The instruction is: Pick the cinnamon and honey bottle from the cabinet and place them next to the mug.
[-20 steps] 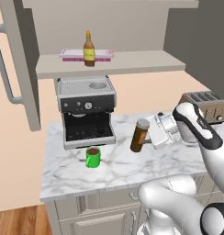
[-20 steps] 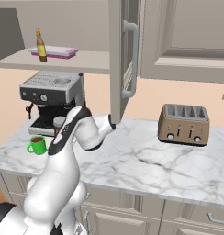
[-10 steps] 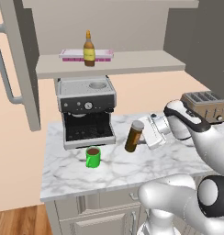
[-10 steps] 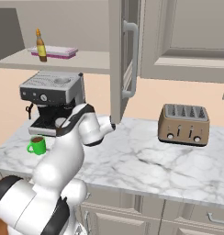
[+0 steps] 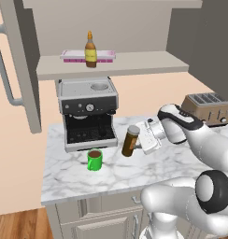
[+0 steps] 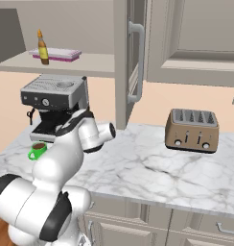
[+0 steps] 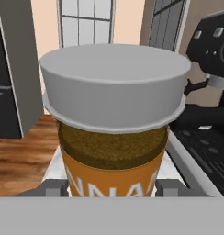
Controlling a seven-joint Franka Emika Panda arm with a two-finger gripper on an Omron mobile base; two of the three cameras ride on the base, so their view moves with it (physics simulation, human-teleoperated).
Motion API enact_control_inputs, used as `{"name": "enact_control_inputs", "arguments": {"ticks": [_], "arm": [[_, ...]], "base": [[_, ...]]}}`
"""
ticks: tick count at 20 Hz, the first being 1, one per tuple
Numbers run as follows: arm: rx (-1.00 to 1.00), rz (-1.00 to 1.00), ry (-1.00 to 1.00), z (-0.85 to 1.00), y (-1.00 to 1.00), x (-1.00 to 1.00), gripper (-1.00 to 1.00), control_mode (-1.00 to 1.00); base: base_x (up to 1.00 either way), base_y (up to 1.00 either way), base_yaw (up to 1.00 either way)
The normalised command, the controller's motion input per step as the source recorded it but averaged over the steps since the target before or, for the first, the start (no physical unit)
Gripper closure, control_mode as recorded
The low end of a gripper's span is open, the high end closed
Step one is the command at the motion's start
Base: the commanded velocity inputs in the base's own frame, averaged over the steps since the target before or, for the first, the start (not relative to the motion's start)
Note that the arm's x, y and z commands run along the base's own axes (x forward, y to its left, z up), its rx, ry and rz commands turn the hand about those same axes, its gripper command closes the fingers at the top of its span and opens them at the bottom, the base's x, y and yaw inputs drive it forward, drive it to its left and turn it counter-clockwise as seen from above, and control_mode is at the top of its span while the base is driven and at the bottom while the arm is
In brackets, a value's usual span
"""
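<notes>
We see a simulated kitchen with a marble desk below an open wall cabinet. Our fingers are clamped on the cinnamon, a small brown jar with an orange-brown label and a flat lid. They stand partly apart, as wide as the jar's body, and the jar leans a little, its lid tipped away from the mug. In the hand view the jar sits very close, lid uppermost, with one dark fingertip showing at each side of its label.

In the left base view the jar is low over the desk, just in front of the coffee machine and to the right of the green mug, near it but not touching. We cannot tell whether the jar's base already rests on the marble or hangs just above it. The mug holds dark liquid and stands in front of the machine.

The honey bottle, amber with an orange cap, stands on the cabinet shelf beside a flat pink tray. A toaster sits well apart at the far right of the desk.

By our judgement the task is about half done. The cinnamon is out of the cabinet and nearly at its spot, but not yet released. Left to do: set it down upright, let go, then fetch the honey bottle from the shelf and place it by the mug too.
</notes>
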Motion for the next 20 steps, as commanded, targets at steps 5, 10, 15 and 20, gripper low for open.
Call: {"name": "enact_control_inputs", "arguments": {"ticks": [5,10,15,20], "arm": [[-0.01,-0.13,0.00,-0.38,0.07,0.17,1.00,-1.00],[-0.02,-0.14,0.00,-0.32,0.22,0.22,1.00,-1.00],[0.00,-0.10,0.00,-0.22,0.13,0.08,1.00,-1.00],[0.00,-0.04,0.00,-0.09,0.16,0.00,1.00,-1.00]], "base": [[0.00,0.00,0.00],[0.00,0.00,0.00],[0.00,0.00,0.00],[0.00,0.00,0.00]]}}
